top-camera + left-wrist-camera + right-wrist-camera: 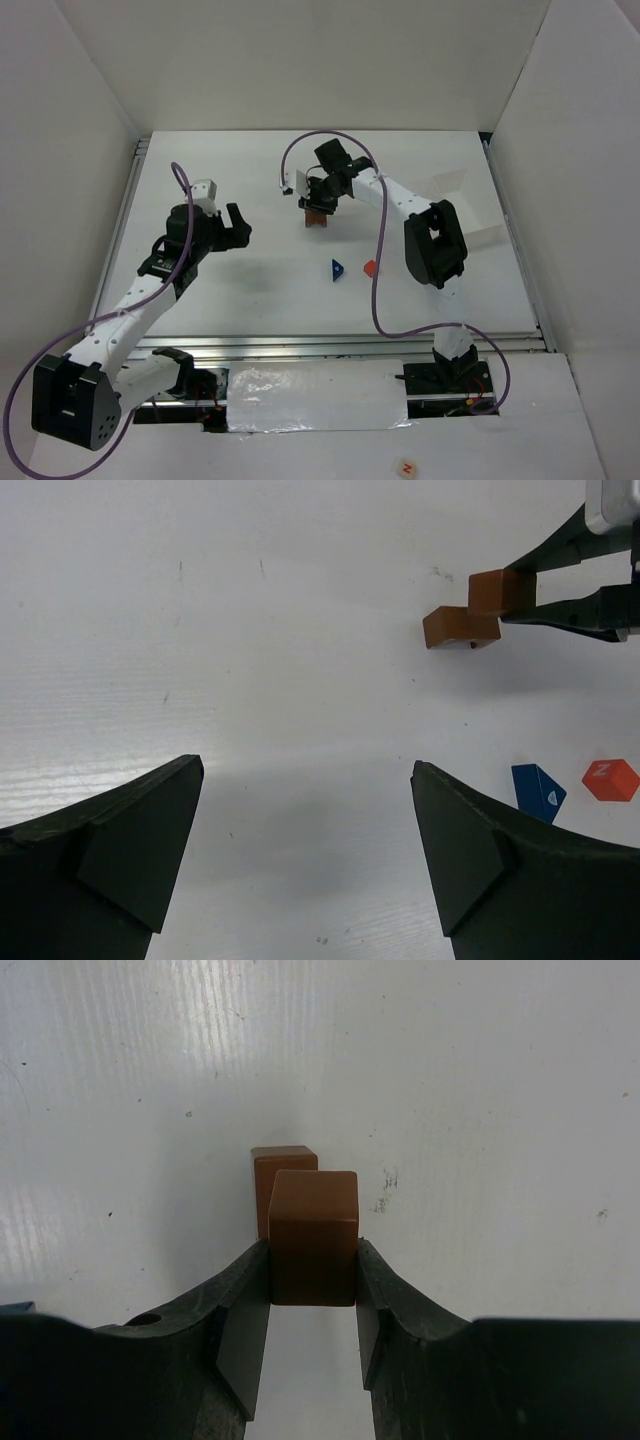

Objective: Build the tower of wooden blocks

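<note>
My right gripper point(318, 203) is shut on a brown wooden block point(313, 1235), gripped at its two sides. It holds the block right by a second brown block point(284, 1160) that lies on the white table; I cannot tell if the two touch. Both blocks show in the left wrist view, the held one point(500, 592) up and right of the lying one point(460, 628). A blue wedge point(338, 269) and a red cube point(371, 267) lie apart on the table nearer the arm bases. My left gripper point(238, 225) is open and empty, left of the blocks.
White walls close in the table on the left, back and right. A metal rail point(125, 215) runs along the left edge. A white sheet point(315, 398) lies between the arm bases. Purple cables loop over both arms.
</note>
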Controlling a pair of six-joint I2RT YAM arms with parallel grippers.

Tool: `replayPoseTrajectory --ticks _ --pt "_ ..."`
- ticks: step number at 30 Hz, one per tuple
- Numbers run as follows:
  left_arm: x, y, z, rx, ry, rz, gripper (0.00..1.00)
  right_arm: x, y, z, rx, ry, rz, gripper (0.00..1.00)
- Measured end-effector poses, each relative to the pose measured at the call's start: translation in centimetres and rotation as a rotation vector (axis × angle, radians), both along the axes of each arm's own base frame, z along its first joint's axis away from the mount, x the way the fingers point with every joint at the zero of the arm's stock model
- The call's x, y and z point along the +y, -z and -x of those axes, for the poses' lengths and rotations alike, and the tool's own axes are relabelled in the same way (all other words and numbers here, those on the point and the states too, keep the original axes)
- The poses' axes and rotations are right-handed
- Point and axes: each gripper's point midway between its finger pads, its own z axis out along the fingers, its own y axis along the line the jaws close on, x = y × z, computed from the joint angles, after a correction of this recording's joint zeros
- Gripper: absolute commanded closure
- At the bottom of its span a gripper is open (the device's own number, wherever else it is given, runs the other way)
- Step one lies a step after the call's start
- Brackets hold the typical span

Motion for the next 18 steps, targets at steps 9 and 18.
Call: replayPoseTrajectory --ticks 9,18 --pt "0.2 0.2 -0.7 0.0 0.012 0.022 0.01 0.3 0.0 0.3 0.017 -0.031 -0.003 0.97" --pt "-0.2 0.8 -0.5 0.002 0.045 0.041 0.01 0.1 1.6 0.3 0.048 -0.033 0.014 0.96"
